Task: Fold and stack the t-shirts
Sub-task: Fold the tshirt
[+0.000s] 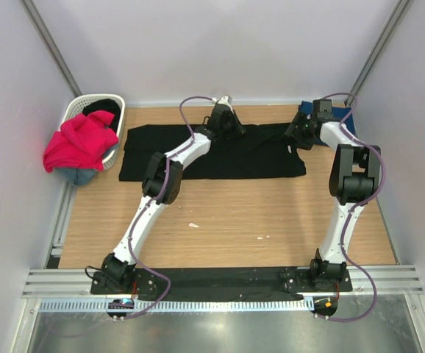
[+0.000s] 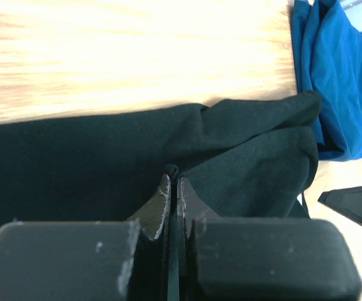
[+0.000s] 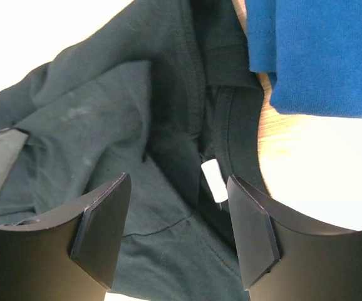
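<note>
Top external view showed the black t-shirt (image 1: 227, 158) spread flat on the far half of the table (image 1: 220, 220). Its long axis ran left to right, with the neck at the right end and the hem toward the left. The left gripper (image 1: 226, 118) was over the shirt's far edge, about midway along it. In the left wrist view its fingers (image 2: 162, 200) were pressed together, with a small ridge of black cloth pinched at their tips. The right gripper (image 1: 298, 136) sat at the shirt's right end. In the right wrist view its jaws stood wide apart and held nothing, with the collar (image 3: 237, 125) and a small white label (image 3: 213, 180) lying between them. I could not tell whether those fingers touched the cloth.

The blue t-shirt (image 1: 345, 118) lay bunched in the far right corner, just beside the black shirt's neck end, and its edge overlapped the black cloth in the right wrist view. The red t-shirt (image 1: 80, 141) was draped over the near rim of the white basket (image 1: 98, 101) at the far left, well apart from the others, with dark cloth showing inside the basket.
</note>
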`<state>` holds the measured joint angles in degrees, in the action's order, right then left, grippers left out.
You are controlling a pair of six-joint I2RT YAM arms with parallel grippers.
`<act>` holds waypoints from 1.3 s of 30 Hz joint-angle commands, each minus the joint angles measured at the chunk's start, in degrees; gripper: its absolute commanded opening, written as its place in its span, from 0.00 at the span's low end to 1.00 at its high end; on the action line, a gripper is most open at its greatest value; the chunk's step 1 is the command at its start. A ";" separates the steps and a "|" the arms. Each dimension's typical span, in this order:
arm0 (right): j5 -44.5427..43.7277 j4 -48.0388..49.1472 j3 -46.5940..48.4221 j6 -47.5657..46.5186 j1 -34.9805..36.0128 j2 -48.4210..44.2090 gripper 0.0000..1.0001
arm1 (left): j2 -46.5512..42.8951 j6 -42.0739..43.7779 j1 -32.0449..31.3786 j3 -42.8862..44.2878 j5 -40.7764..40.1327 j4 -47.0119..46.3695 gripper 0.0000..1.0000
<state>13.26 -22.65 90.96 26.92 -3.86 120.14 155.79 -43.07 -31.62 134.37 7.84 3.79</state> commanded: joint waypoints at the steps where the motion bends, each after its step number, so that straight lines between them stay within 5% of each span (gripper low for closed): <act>1: -0.95 0.95 0.10 -0.46 0.43 1.67 0.68 | -4.08 1.85 1.29 1.87 -2.12 -2.82 0.00; 35: -4.56 -1.60 0.36 -1.16 0.87 1.24 0.67 | -9.97 4.40 4.63 -10.96 -11.52 -5.02 0.00; 38: -4.73 -1.78 0.54 -1.16 0.87 1.07 0.67 | -9.80 4.75 4.90 -11.14 -9.78 -4.94 0.08; 39: -4.56 -1.95 0.71 -1.16 0.87 1.06 0.67 | -9.80 4.84 4.90 -10.79 -8.81 -4.93 0.24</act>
<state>10.33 -22.68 90.96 26.83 -3.33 123.00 149.27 -39.22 -27.44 123.26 -0.89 1.17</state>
